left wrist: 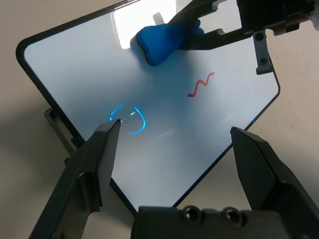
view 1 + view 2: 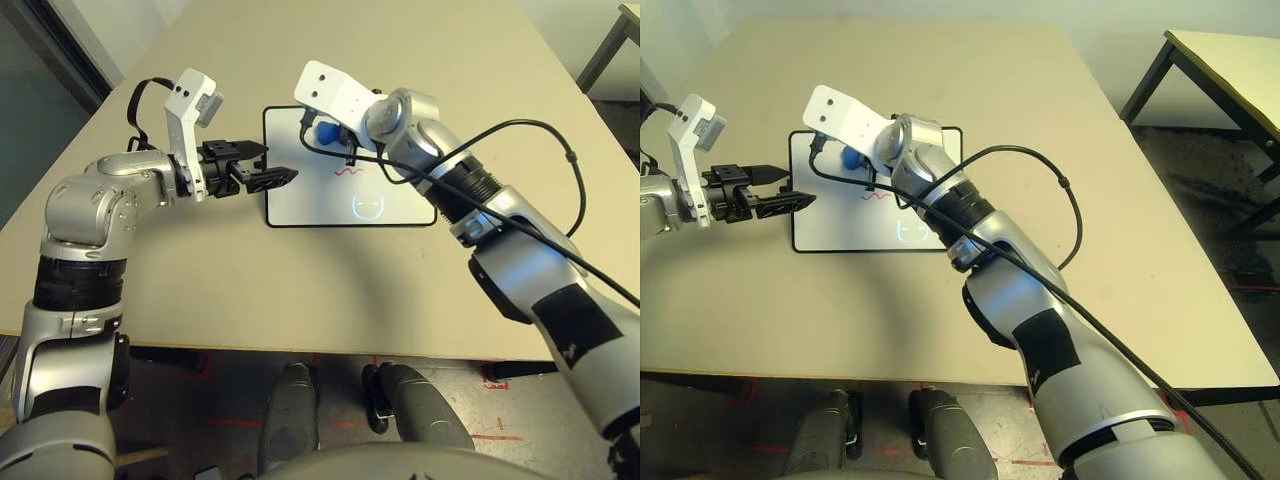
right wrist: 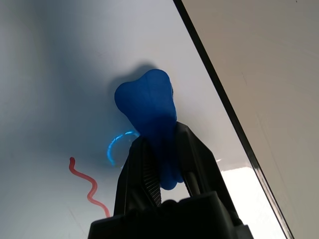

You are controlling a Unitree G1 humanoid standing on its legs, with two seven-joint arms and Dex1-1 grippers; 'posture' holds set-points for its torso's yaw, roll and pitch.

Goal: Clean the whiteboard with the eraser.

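Right forearm, item one in my left eye view: nearest the lens, silver, cabled, reaching diagonally up to the right gripper [image 2: 338, 138], whose fingers are clamped on the eraser [image 2: 325, 131] over the far left part of the whiteboard [image 2: 330, 200]. Board lies flat on the table [image 2: 300, 290], long axis across the picture. One red squiggle [image 2: 352, 172] sits toward its middle, just nearer me than the eraser; a bluish ring [image 2: 368, 207] sits nearer its front edge.

Left gripper [image 2: 268, 178]: fingers apart, holding nothing, poised at the board's left edge.

Right eye view: same layout. Bare table runs wide on every side of the board, so I judge ample room for strokes and overrun.

Left wrist view: both left fingers [image 1: 94, 169] frame the board's near corner without touching it, as far as I can tell. Eraser lies across the board from them, squiggle off to one side of it and apart.

Right wrist view: eraser pinched at its waist, long axis running along the fingers, its free lobe on or just above the white surface; I cannot tell which. Black frame passes close beside it; beige table beyond.

Judgement: the right arm does the work. Squiggle lies toward the robot and slightly right of the eraser, so I would drag it that way, with the left gripper placed to steady the edge
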